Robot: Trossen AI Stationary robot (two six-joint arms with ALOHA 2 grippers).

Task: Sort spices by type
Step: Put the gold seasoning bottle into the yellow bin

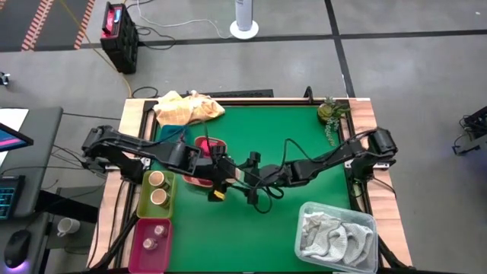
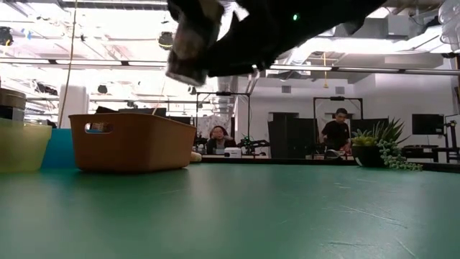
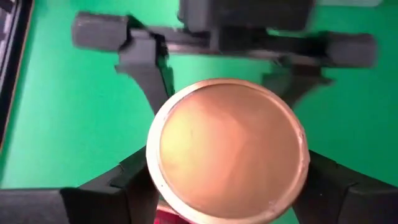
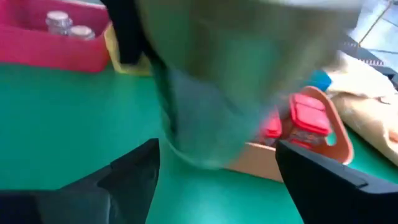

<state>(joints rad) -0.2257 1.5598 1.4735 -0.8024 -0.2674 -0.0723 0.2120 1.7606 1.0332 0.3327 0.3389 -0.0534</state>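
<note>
blurred cup (image 4: 230,81), pink packets (image 4: 297,118), magenta tray (image 4: 53,50)

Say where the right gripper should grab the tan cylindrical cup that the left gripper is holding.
On the tan cylindrical cup, take the round side wall where it is bare: the left gripper clamps two opposite sides from above. The open right gripper faces it, so probably come in level from that side.

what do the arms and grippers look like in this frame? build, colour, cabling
Both arms are dark, slim and multi-jointed, with loose black cables looping beside the right gripper. The left gripper has a yellow patch near its tip. Wrist views show blocky, matte dark fingers.
</note>
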